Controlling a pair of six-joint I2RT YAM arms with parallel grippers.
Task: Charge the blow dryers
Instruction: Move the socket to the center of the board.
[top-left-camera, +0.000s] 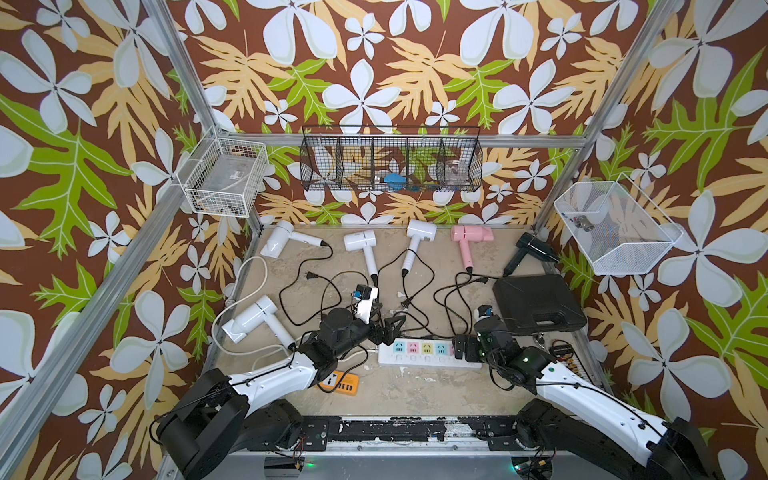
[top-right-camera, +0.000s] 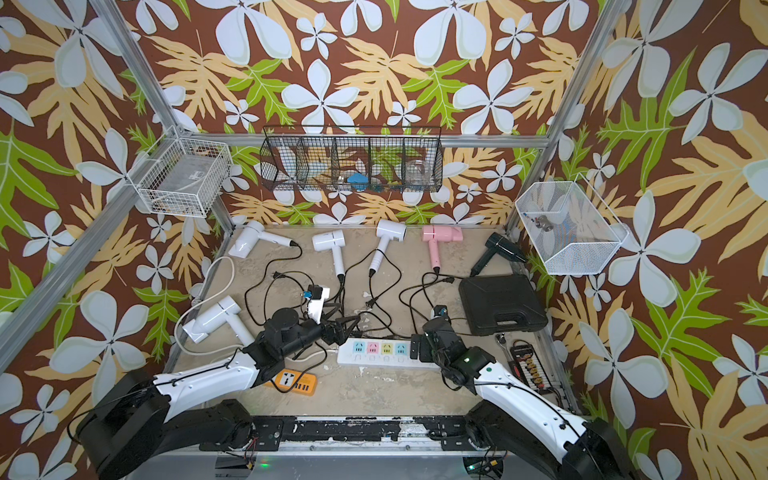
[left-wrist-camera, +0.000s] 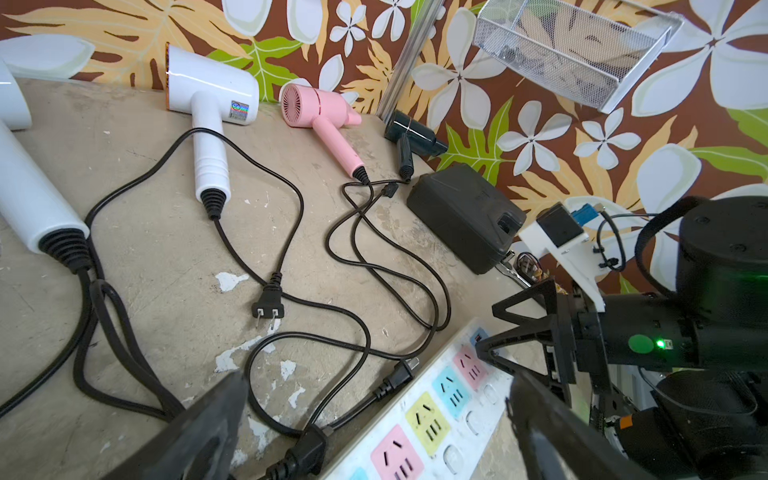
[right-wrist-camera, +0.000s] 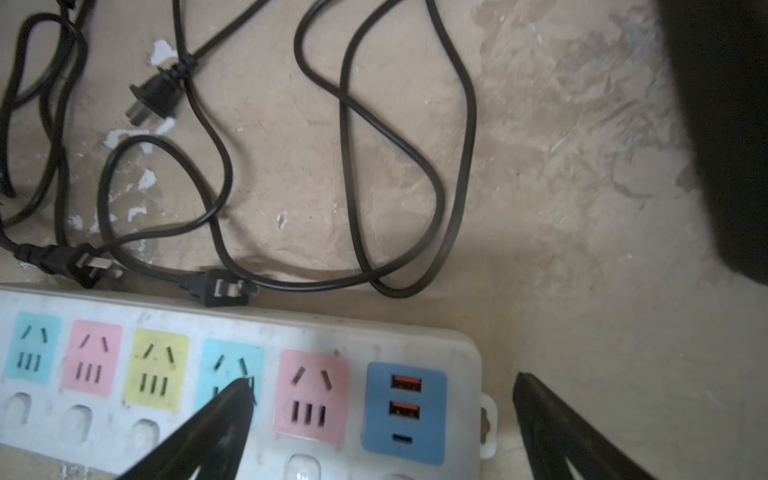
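scuffed tabletop (top-left-camera: 415, 390) is carrying the blow dryers (top-left-camera: 360, 241) along its far and left edges. left fingers (left-wrist-camera: 199, 436) and right fingers (right-wrist-camera: 220, 424) are gaping wide, empty. imo crossed cords (right-wrist-camera: 473, 108) are threatening to snag any pulled plug (right-wrist-camera: 156, 93).

Six blow dryers (top-left-camera: 360, 241) lie flat (4 white, 1 pink (top-left-camera: 471, 233), 1 blk (top-left-camera: 536, 246)), plugs (left-wrist-camera: 268, 305) lying loose.

1. White blow dryer (left-wrist-camera: 212, 83): glossy, smooth plastic with bright reflections.
2. Pink blow dryer (left-wrist-camera: 320, 106): smooth plastic, softer sheen.
3. Tabletop (right-wrist-camera: 561, 166): matt, rough beige coating, chipped to white in spots.
4. White power strip (right-wrist-camera: 291, 328): smooth plastic, scuffed and grimy.
5. Black case (left-wrist-camera: 461, 208): matt plastic.
6. Mesh basket (top-left-camera: 631, 257): white-coated metal wire.
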